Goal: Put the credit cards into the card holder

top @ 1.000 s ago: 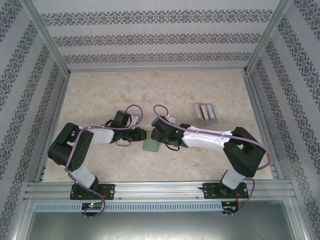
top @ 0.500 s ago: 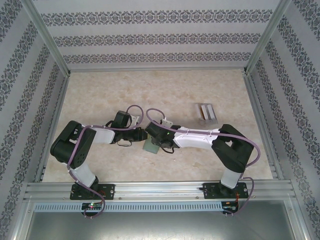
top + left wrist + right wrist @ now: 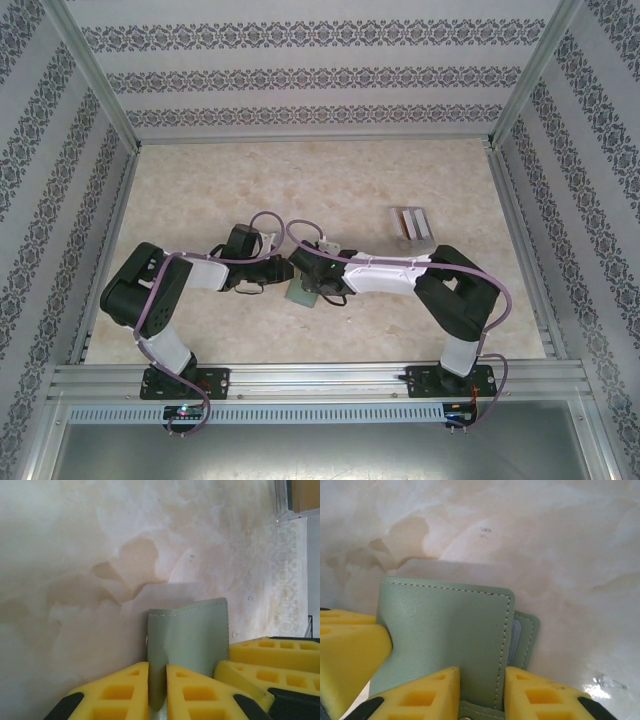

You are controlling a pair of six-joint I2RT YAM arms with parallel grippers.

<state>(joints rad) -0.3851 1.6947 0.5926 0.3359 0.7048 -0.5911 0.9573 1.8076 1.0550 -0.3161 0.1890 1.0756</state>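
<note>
**Two grippers meet on a green wallet at mid-table**

The sage-green card holder (image 3: 299, 292) sits near the middle of the marbled table (image 3: 200, 180), toward the arms' side, with both arms reaching in over it from either flank. In the left wrist view, the left gripper (image 3: 157, 672) has its yellow pads nearly together, pinching one thin edge of the wallet, which stands tilted up off the table with its stitched fold uppermost. The right gripper (image 3: 481, 675) is still part open over the opposite side: its jaws stand a little wider, and the lower edge of the wallet's front cover fills the gap between them, just above the closing tab. Behind that cover a second green flap juts out, a strip of paler lining showing between the two — the wallet is slightly parted. Both fingers of each gripper show at the margin of the other's wrist view, close beside the leather. The credit cards (image 3: 405, 222) stand in a clear rack (image 3: 420, 228), well apart on the table's right.
</note>
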